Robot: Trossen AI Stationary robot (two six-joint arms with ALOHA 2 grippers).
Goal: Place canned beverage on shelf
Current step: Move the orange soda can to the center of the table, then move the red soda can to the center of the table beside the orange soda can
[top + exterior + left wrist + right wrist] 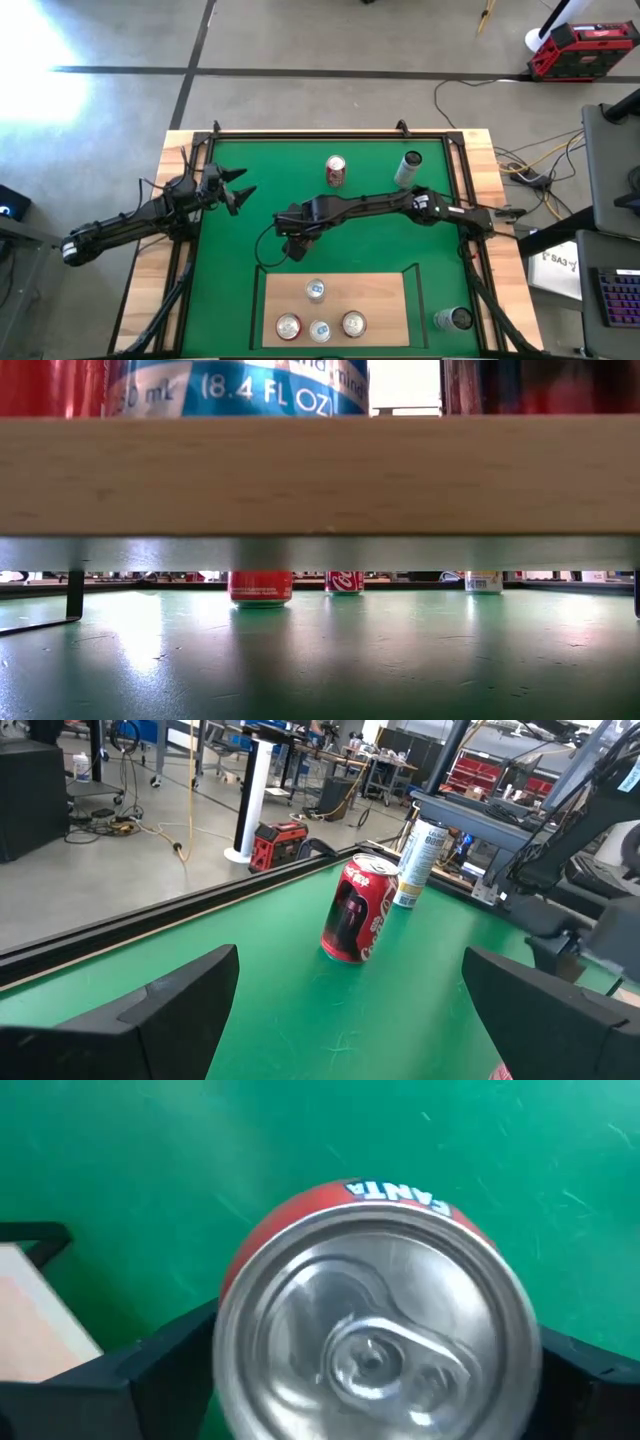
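Red toolbox (583,48), yellow cable (545,155) on floor beyond table.

Bright light is shining on the green mat (320,660) and making white glare patches. The can top (375,1330) up close is looking blurry. Sunlight is glaring on the floor (40,90).

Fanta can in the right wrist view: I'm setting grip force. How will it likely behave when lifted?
The Fanta can has a smooth, rounded metal wall, so it is probably slippery. Its top looks unopened, so it is likely full, fairly heavy and stiff. It stands upright on the green mat; tipped, it would probably roll.
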